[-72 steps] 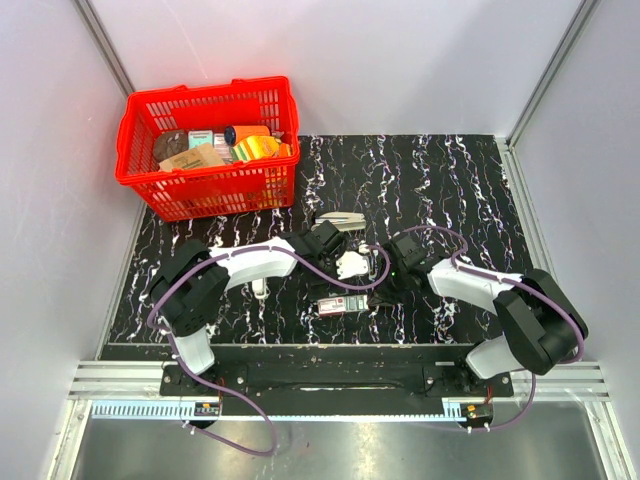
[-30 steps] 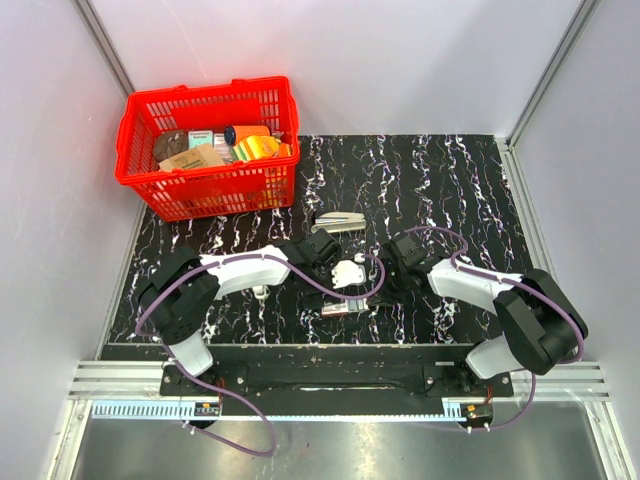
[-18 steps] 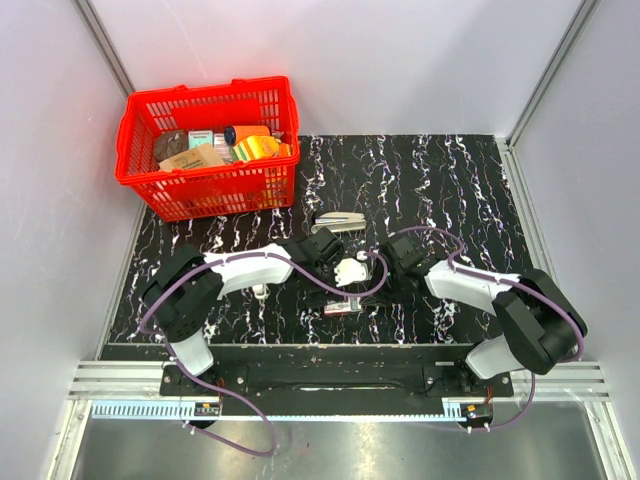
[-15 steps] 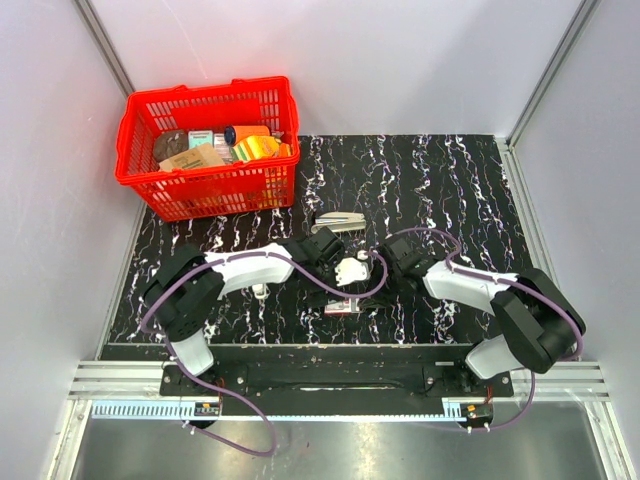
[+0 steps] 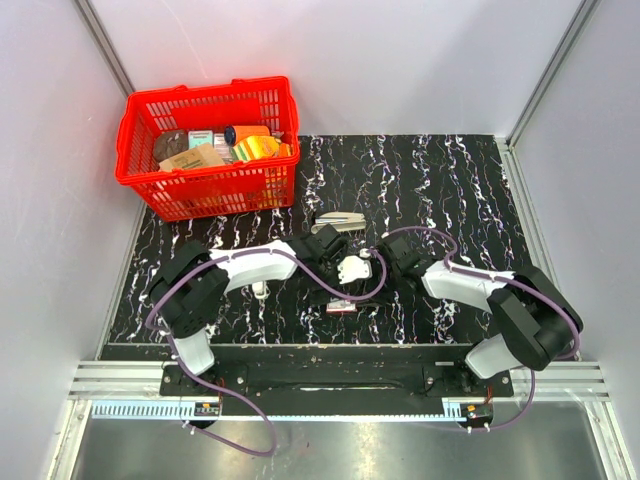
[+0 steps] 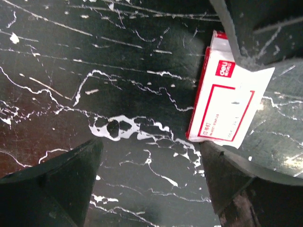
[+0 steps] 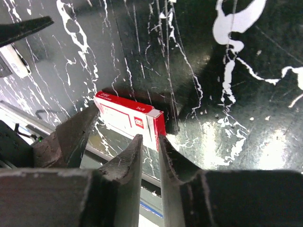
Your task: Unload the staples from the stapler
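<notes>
Black marbled bench (image 5: 450,190) carries everything; I'm placing stuff off the little red-and-white box (image 5: 342,306) that sits close to the arm bases. Red basket (image 5: 220,190) of odds and ends is well off to the box's back left. Left end effector (image 6: 151,144) hangs low just beside the box, spread wide, nothing in it. Right end effector (image 7: 149,138) is squeezed down to a slit with its tips right at the box's end; can't tell if it's nipping the cardboard or only touching it. Stapler (image 5: 340,220) lies flat behind the box and apart from it, with both end effectors in between; neither is on it.

Changes over the last couple of seconds: both wrists shuffled in tighter round the box, and the box shows shorter from above, as its open tray got pushed in; the stapler hasn't budged. My read: all the fuss is on closing the staple box, as part of the job; the actual unloading is already past.
</notes>
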